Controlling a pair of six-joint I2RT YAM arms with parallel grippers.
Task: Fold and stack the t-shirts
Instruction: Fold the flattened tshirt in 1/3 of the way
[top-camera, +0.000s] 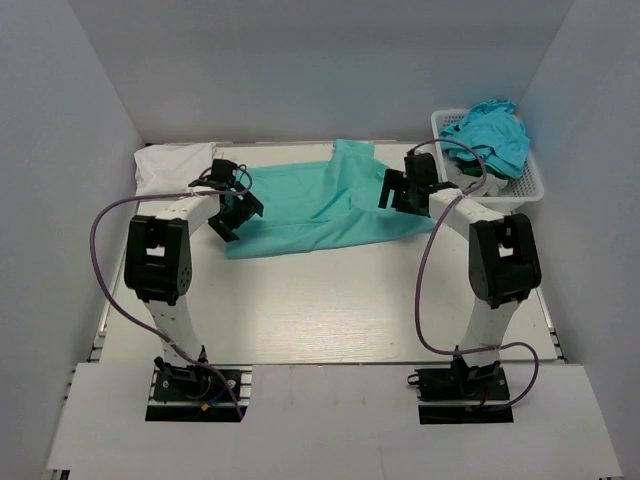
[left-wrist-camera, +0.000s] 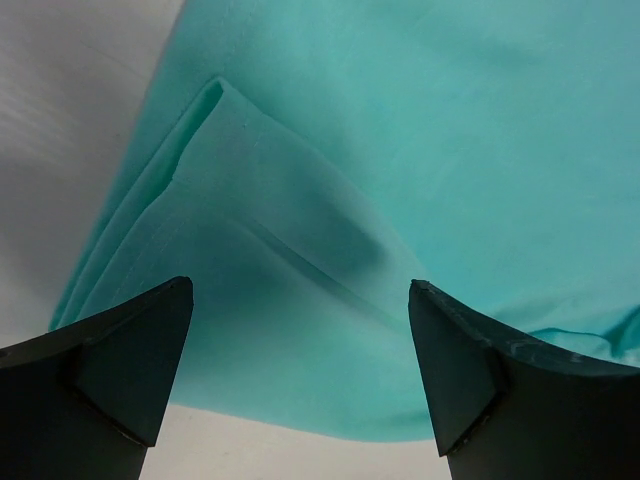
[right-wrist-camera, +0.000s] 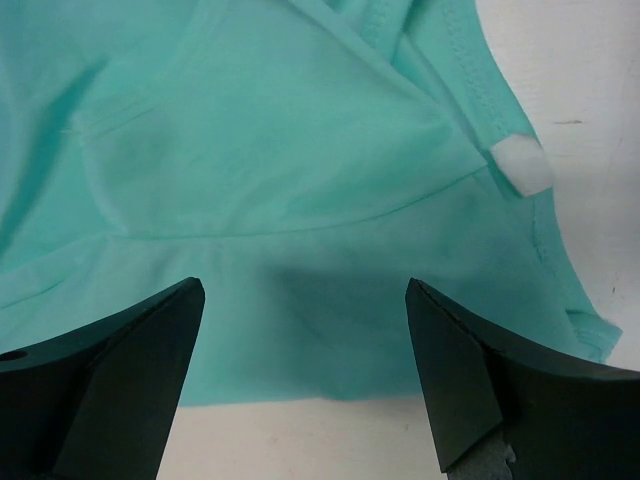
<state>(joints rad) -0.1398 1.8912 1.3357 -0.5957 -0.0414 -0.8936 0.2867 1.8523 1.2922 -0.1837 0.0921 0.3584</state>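
A mint-green t-shirt (top-camera: 320, 205) lies partly folded across the middle of the table, its lower edge near both arms. My left gripper (top-camera: 236, 214) hovers over the shirt's left corner, my right gripper (top-camera: 393, 190) over its right side. In the left wrist view the left gripper (left-wrist-camera: 300, 290) is open above a folded layer of the shirt (left-wrist-camera: 300, 200), with nothing between the fingers. The right gripper (right-wrist-camera: 305, 288) is also open above the shirt's hem (right-wrist-camera: 300, 330); a white label (right-wrist-camera: 522, 165) shows near the collar. A white t-shirt (top-camera: 175, 160) lies at the far left. Turquoise t-shirts (top-camera: 490, 130) are piled in the basket.
The white mesh basket (top-camera: 530, 186) stands at the far right corner, close behind the right arm. Grey walls close in the table on three sides. Purple cables loop from both arms. Bare tabletop (top-camera: 330, 300) lies between the shirt and the arm bases.
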